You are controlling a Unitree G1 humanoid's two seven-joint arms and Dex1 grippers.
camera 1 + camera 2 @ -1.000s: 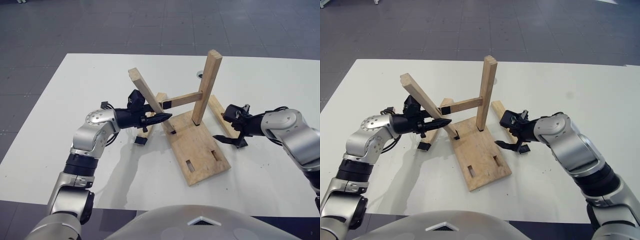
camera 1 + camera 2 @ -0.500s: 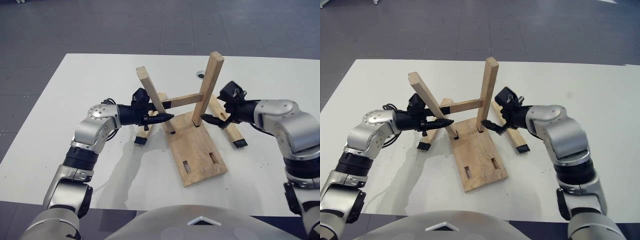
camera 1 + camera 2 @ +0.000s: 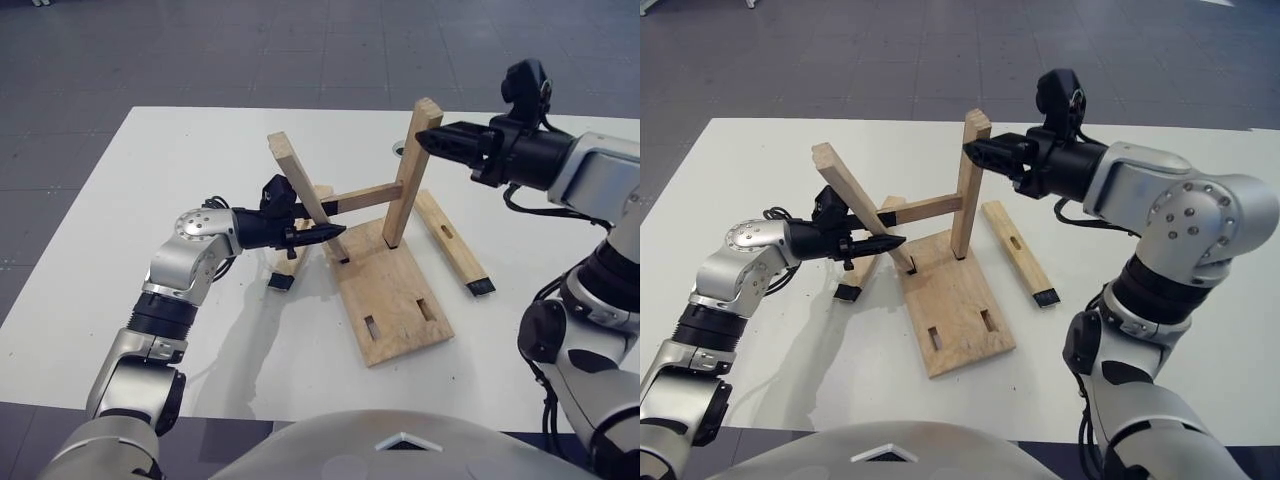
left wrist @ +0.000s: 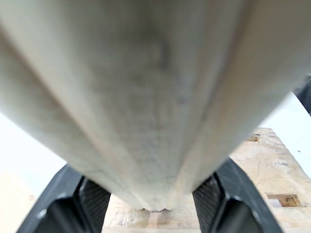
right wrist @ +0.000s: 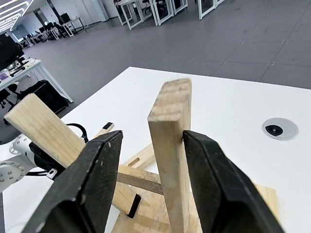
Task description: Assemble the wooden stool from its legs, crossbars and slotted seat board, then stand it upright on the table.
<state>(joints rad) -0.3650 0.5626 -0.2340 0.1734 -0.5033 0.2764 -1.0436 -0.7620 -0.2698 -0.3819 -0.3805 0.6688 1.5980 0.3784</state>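
Left arm bent low, left claw (image 3: 328, 232) clamped on tilted leg (image 3: 295, 175), right arm raised, right claw (image 3: 425, 136) spread astride upright leg (image 3: 405, 195) top.

No text, label, number or sign is legible anywhere in view.

A pale wooden slotted seat board (image 3: 395, 300) lies flat on the white table (image 3: 150, 200). A light wooden upright leg (image 3: 412, 172) rises from the board's far end. A thin wooden crossbar (image 3: 365, 199) with a black end links it to a light wooden tilted leg (image 3: 300, 190), which leans out past the board's far-left corner. The left gripper (image 3: 335, 232) clamps the tilted leg just above the board. The right gripper (image 3: 425, 138) meets the upright leg's top, high over the board. A loose wooden leg (image 3: 453, 243) with a black cap lies right of the board, and another wooden piece (image 3: 290, 265) lies left of it.
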